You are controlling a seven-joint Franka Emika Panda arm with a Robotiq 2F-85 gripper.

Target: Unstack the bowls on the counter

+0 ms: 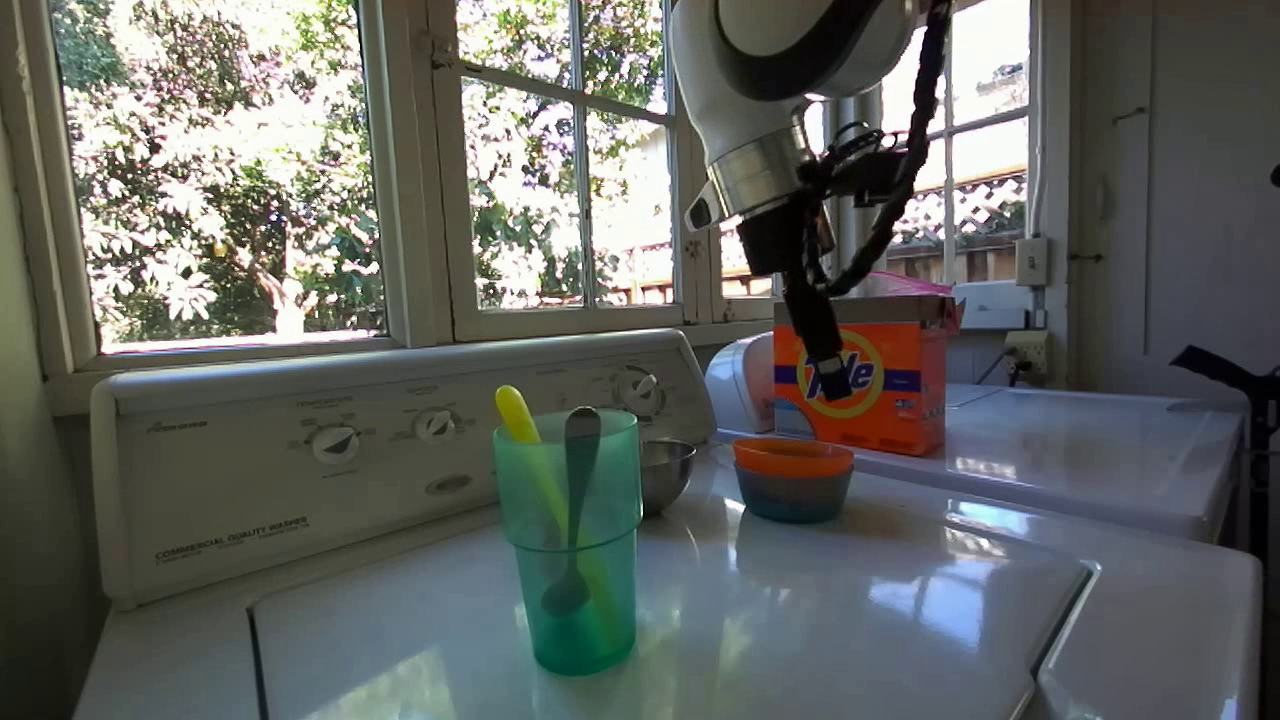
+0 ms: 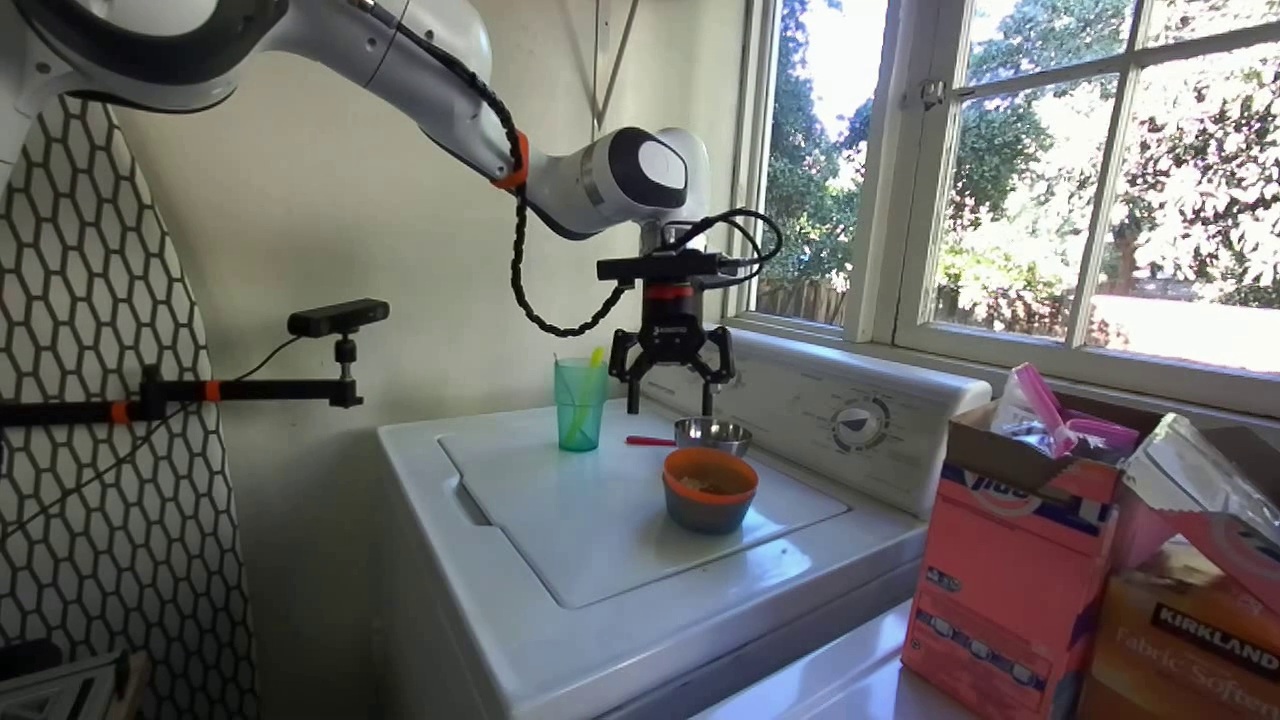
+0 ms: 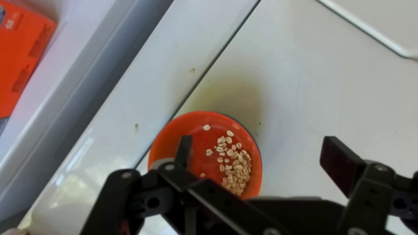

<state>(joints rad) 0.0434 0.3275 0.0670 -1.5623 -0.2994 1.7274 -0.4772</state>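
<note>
1. Gripper [image 2: 670,408]: the two fingers [image 2: 633,400] point down and stand wide apart; nothing is held between them.
2. Gripper height: raised over the counter [image 2: 560,500], with the fingertips above the bowls [image 1: 794,482] and apart from them.
3. Wrist view: one fingertip overlaps the orange bowl [image 3: 199,143] along the line of sight. The opposite fingertip appears over the white counter surface, to the right of that bowl.
4. Bowls: stacked upright on the counter, toward its edge on the side of the detergent box [image 1: 890,425]. The orange bowl is uppermost and sits nested in the grey bowl [image 2: 706,517], its rim showing above.
5. Foot of the stack: blue shows here in an exterior view. Whether it belongs to a separate bowl cannot be told.
6. Contents: pale flakes [image 3: 238,166] lie inside the orange bowl, heaped toward one side.
7. Metal bowl [image 2: 718,440]: near the stack, not touching it, and close to the knob panel [image 1: 400,490]. A red handle [image 2: 650,441] lies at its side; whether the two are joined cannot be told.
8. Green cup [image 1: 612,500]: upright on the counter, well apart from the stack. It holds a yellow utensil [image 1: 510,402] and a grey spoon [image 1: 580,450].
9. Detergent box: stands on a neighbouring white top [image 1: 1090,450], with a fabric softener box [image 2: 1180,655] just beside it.
</note>
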